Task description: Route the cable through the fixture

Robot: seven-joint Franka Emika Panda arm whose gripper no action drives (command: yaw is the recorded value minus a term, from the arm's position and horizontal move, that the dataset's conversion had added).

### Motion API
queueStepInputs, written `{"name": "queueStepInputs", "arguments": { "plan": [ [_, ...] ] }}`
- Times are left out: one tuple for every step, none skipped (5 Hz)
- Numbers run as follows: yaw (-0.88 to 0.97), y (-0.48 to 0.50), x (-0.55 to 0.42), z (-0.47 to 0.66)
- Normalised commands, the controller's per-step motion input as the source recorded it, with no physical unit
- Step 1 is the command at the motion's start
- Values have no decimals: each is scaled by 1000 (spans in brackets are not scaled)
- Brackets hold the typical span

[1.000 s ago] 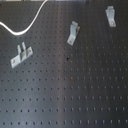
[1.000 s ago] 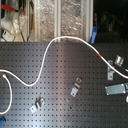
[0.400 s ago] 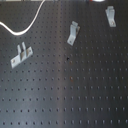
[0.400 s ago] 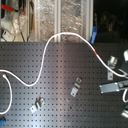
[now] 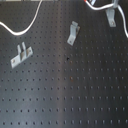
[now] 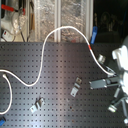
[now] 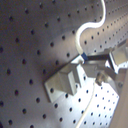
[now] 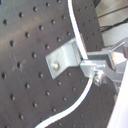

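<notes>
In the first wrist view, the metal two-fingered gripper sits right against a small bent grey metal bracket bolted to the black perforated board. Its fingers look pressed together on the thin white flexible cable, which enters the fingertips from one side and trails out on the other. The second wrist view shows the same: the cable runs past the edge of the bracket and through the gripper.

Farther off, in the second exterior view, the gripper is near the second exterior view's right edge. The cable arcs away from it up over the board's far edge, carries a short red band, dips toward the second exterior view's left and loops down there. Two more small grey brackets stand apart on the board.

In the first exterior view, the cable curves across the far left corner and, at the right, over the top of the right bracket.

The cable looks light, soft and limp, so it will likely sag and swing on either side of any grip. Holding it close to the bracket, as here, seems best, since a short free length is easier to steer into the slot. Its smooth sheath may slip through a loose pinch.
</notes>
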Motion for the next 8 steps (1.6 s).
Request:
{"name": "queueStepInputs", "arguments": {
  "plan": [
    [157, -206, -407, 464],
    [31, -63, -137, 155],
    [-77, -102, 30, 183],
    [-300, -303, 88, 168],
    [-428, -264, 149, 106],
    [-328, -182, 94, 81],
    [0, 1, 1, 29],
    [29, 46, -24, 94]
  ]
}}
